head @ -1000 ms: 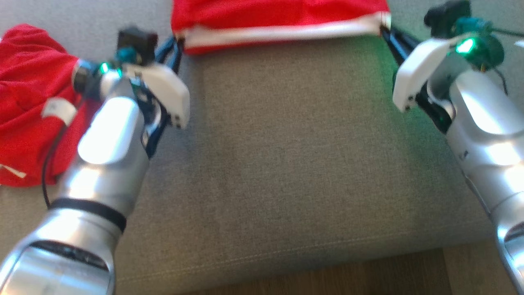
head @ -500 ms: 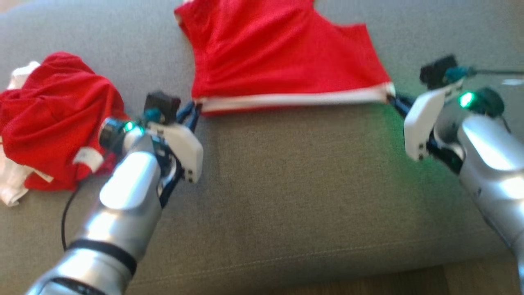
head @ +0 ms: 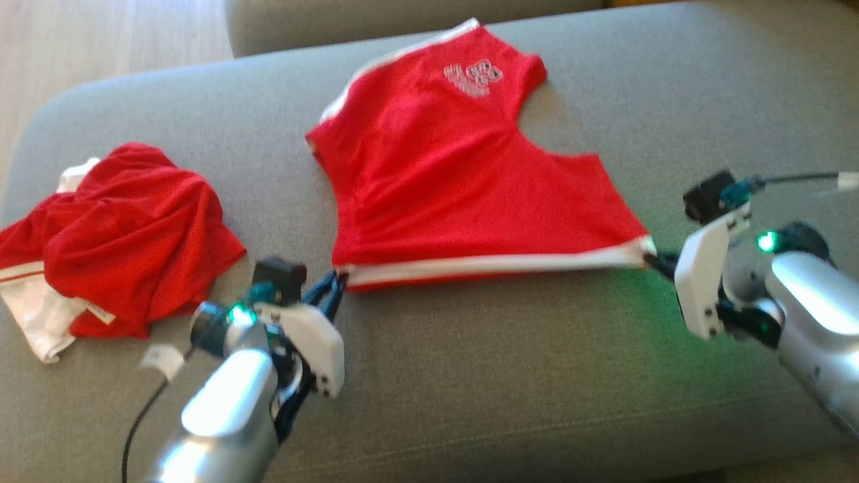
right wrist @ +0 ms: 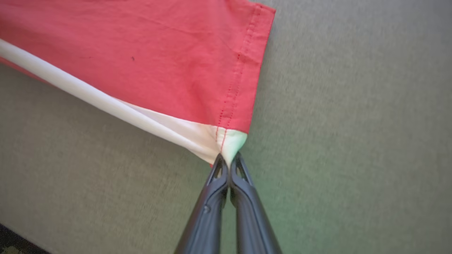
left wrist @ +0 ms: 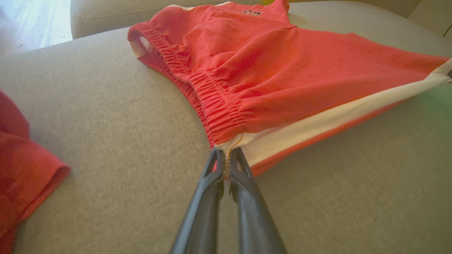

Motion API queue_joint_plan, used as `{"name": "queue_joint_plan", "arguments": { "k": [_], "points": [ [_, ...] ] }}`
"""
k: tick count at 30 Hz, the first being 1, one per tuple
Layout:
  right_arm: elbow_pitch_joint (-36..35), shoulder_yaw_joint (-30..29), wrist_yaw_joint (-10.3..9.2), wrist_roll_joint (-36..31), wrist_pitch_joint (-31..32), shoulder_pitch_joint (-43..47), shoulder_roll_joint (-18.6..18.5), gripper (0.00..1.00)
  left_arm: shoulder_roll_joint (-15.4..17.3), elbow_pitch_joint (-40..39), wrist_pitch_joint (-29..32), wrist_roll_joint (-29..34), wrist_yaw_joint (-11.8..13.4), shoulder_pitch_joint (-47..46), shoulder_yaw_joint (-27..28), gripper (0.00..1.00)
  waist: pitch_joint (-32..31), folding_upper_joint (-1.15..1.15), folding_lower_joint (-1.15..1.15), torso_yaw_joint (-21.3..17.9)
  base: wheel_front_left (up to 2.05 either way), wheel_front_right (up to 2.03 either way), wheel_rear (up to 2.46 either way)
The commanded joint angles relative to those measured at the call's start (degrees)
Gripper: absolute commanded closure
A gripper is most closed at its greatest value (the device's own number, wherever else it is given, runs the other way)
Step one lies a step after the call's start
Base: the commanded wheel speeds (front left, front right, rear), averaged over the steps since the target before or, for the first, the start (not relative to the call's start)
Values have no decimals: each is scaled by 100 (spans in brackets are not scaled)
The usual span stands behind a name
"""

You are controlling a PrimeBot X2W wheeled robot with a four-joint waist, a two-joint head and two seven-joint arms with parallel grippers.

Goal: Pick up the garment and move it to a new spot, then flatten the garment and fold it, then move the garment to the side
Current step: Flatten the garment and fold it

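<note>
- Grey woven upholstery covers a broad, round-cornered cushion [head: 470, 376] with a stitched seam along its near edge. Pale wood floor [head: 100, 40] shows at the far left, and a second grey cushion [head: 376, 17] sits behind.
- At the far left, a crumpled heap of red cloth [head: 127, 235] lies in soft folds on the cushion, well apart from the garment. A piece of white fabric [head: 40, 322] pokes out beneath it.
- A thin black cable [head: 134, 429] with a small white tag [head: 160, 359] trails beside the silver left forearm.
- The left gripper [head: 333, 285] has its slim dark fingers [left wrist: 212, 183] pinched together on the near left corner of the garment, where the gathered waistband meets the white stripe.
- The garment [head: 456, 194], a pair of red shorts in a fine, mesh-like knit, lies spread on the middle of the cushion.
  - Its ribbed elastic waistband [left wrist: 208, 91] runs along the left side.
  - A white printed logo [head: 473, 72] sits on the far leg.
  - A white stripe [head: 496, 265] along the near edge is pulled straight and taut between the two grippers.
- The right gripper [head: 654, 260] is clamped shut on the near right corner, its fingertips biting the white end of the stripe beside the stitched red hem [right wrist: 243, 70].
- A green light [head: 765, 241] glows on the right wrist and tints the grey fabric beneath it.
</note>
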Motion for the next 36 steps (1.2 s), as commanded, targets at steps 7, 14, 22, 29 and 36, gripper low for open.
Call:
{"name": "queue_joint_plan", "arguments": {
  "k": [7,14,22,29,36],
  "points": [
    [-707,416,-4,675,583,570,-803,100,352,-678,19,-208,13,671,58,100,-490,0,1,-18,0,0,0],
    [-1125,552,-4,1037,993,892,-1314,100,582,-1471,339,-326,80,1380,-37,100,-692,0,1,-4,0,0,0],
    [-1510,487,-4,1521,1637,1280,-1688,100,848,-2407,766,-391,209,2009,-170,100,-839,0,1,16,0,0,0],
    [-1871,301,-4,1587,1833,1550,-1909,100,1130,-3235,1196,-301,370,2482,-396,100,-882,0,1,36,0,0,0],
    [-2143,-216,-4,1432,1484,1455,-1871,100,1193,-3907,1292,-456,591,2544,-214,100,-821,0,1,87,0,0,0]
  ]
}}
